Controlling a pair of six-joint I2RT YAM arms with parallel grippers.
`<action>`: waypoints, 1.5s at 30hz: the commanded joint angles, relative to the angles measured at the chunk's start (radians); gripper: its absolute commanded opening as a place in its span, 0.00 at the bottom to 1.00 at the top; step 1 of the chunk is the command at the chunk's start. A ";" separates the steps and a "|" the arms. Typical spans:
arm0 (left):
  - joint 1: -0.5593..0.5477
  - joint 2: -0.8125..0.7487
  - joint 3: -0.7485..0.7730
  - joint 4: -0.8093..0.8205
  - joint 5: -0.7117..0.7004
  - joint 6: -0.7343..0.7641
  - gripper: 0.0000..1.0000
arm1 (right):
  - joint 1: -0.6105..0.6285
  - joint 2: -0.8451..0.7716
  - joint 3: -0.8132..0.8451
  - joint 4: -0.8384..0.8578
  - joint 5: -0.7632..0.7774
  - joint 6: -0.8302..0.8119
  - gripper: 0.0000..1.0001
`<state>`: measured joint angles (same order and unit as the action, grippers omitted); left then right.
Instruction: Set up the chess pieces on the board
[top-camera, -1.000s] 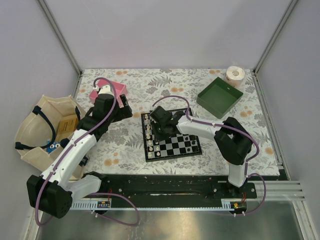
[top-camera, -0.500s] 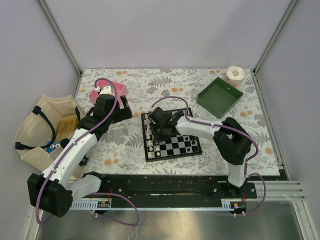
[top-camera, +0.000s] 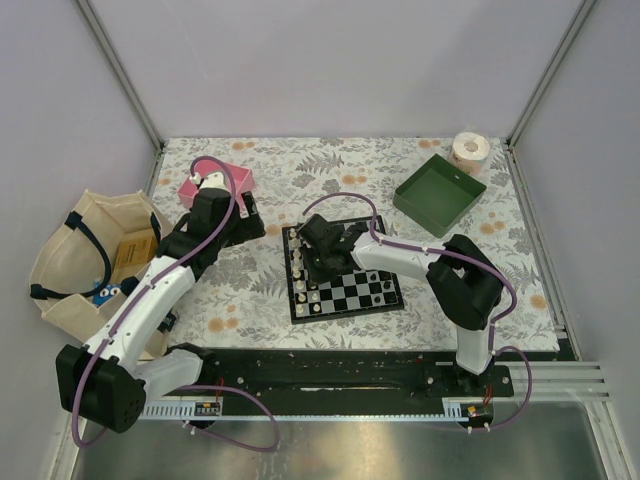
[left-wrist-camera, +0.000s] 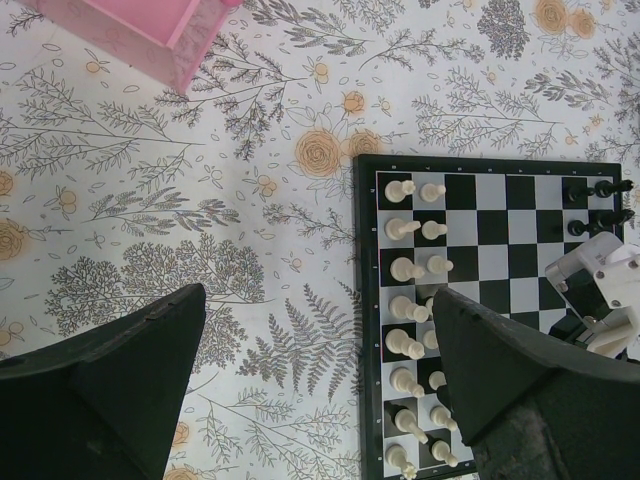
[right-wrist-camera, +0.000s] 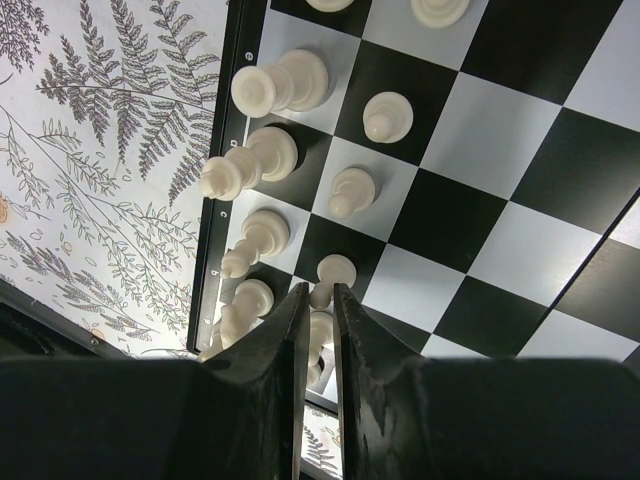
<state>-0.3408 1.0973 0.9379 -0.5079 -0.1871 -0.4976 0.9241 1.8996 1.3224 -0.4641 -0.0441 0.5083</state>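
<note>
Now the board (top-camera: 350, 293) lies mid-table on the flowered cloth (left-wrist-camera: 150, 200), with cream men (left-wrist-camera: 405, 268) in two files along its left edge and black men (left-wrist-camera: 590, 205) at the opposite edge. Low over the cream files hangs the right gripper (right-wrist-camera: 318, 292), its fingers drawn almost together with only a slit between, tips at a cream pawn (right-wrist-camera: 335, 268); whether they pinch it I cannot tell. Over bare cloth just left of the board hovers the left gripper (left-wrist-camera: 318, 300), spread wide and holding nothing, the pink tray (top-camera: 228, 180) beyond it
</note>
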 joint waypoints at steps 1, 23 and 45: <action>-0.004 0.004 -0.002 0.022 -0.005 0.010 0.99 | 0.012 -0.005 0.046 0.008 0.010 -0.013 0.21; -0.004 0.019 -0.001 0.022 0.011 0.011 0.99 | 0.012 0.013 0.047 0.001 0.012 -0.010 0.24; -0.003 0.013 -0.007 0.023 0.009 0.011 0.99 | 0.012 -0.049 0.028 0.008 0.024 -0.030 0.36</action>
<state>-0.3408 1.1152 0.9379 -0.5106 -0.1833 -0.4973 0.9241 1.9163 1.3365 -0.4644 -0.0422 0.5011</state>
